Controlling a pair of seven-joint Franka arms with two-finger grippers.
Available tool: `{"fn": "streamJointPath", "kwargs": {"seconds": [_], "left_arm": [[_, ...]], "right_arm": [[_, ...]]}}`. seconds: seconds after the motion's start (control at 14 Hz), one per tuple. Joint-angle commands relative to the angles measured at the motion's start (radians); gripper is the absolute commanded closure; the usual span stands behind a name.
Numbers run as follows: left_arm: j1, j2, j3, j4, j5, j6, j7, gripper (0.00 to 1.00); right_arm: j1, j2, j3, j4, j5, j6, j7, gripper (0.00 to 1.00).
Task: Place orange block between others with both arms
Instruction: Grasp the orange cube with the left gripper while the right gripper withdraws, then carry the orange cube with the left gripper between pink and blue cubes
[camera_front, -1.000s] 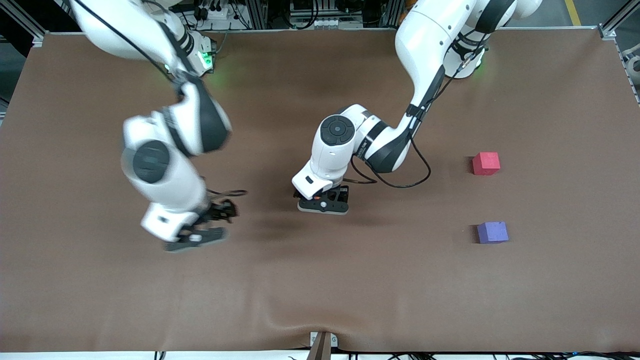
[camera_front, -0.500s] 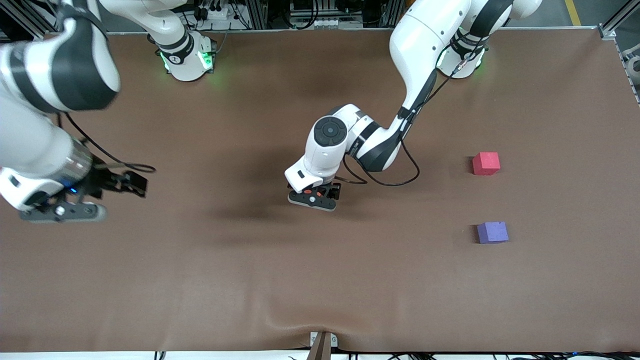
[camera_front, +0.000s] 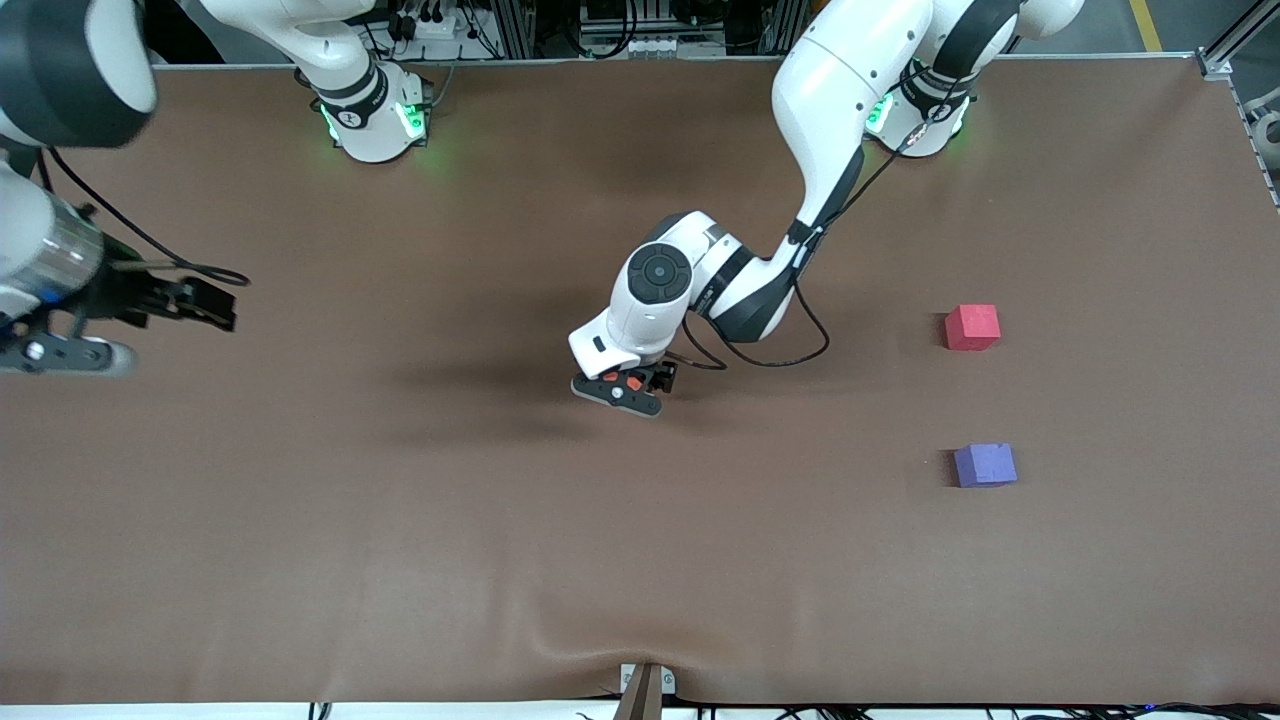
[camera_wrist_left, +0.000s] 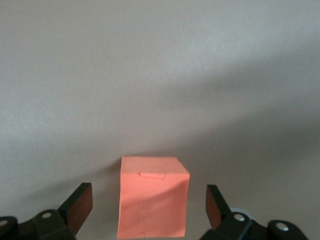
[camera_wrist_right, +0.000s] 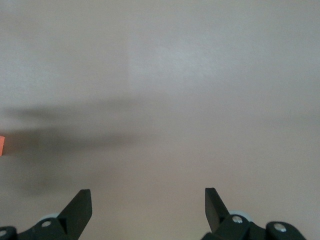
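From my front camera, the left arm reaches out from its base to the middle of the brown table (camera_front: 640, 560), and its end effector (camera_front: 620, 390) hangs low there. I can make out bits of the orange block (camera_front: 633, 382) showing past the black fingers. The two other blocks sit well apart from it toward the left arm's end of the table: the red-pink block (camera_front: 972, 327) farther from the camera, the purple block (camera_front: 985, 465) nearer to it, with bare table between them. The right arm is swung out to its own end of the table, where its end effector (camera_front: 60, 350) sits at the edge of my view, over the table's margin.

On the left wrist feed, I see the orange block (camera_wrist_left: 153, 197) resting on the table between the two fingertips (camera_wrist_left: 80, 206). The fingers stand apart, with a clear gap on each side of the block, so nothing is gripped.

On the right wrist feed, the right end effector's fingertips (camera_wrist_right: 80, 206) are spread wide with only table surface between them. A sliver of the orange block (camera_wrist_right: 2, 145) shows at the frame's edge, well away from this end effector.
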Motion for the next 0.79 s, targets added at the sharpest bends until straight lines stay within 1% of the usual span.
{"fn": "streamJointPath", "kwargs": {"seconds": [0.0,0.21,0.43,0.71], "left_arm": [[-0.005,-0.008,0.003,-0.04,-0.017,-0.003,-0.008,0.0],[-0.005,-0.005,0.003,-0.054,-0.018,-0.003,-0.032,0.0],[-0.016,-0.001,0.003,-0.051,-0.018,-0.003,-0.085,0.0],[-0.027,0.009,0.003,-0.05,-0.021,0.001,-0.106,0.0]], "right_arm": [[-0.074,-0.141,0.017,-0.16,0.059,0.027,0.006,0.0],[-0.073,-0.155,0.019,-0.184,0.061,0.047,0.006,0.0],[-0.073,-0.169,0.019,-0.225,0.061,0.134,0.008,0.0],[-0.079,-0.179,0.016,-0.223,0.065,0.138,0.015,0.0]]}}
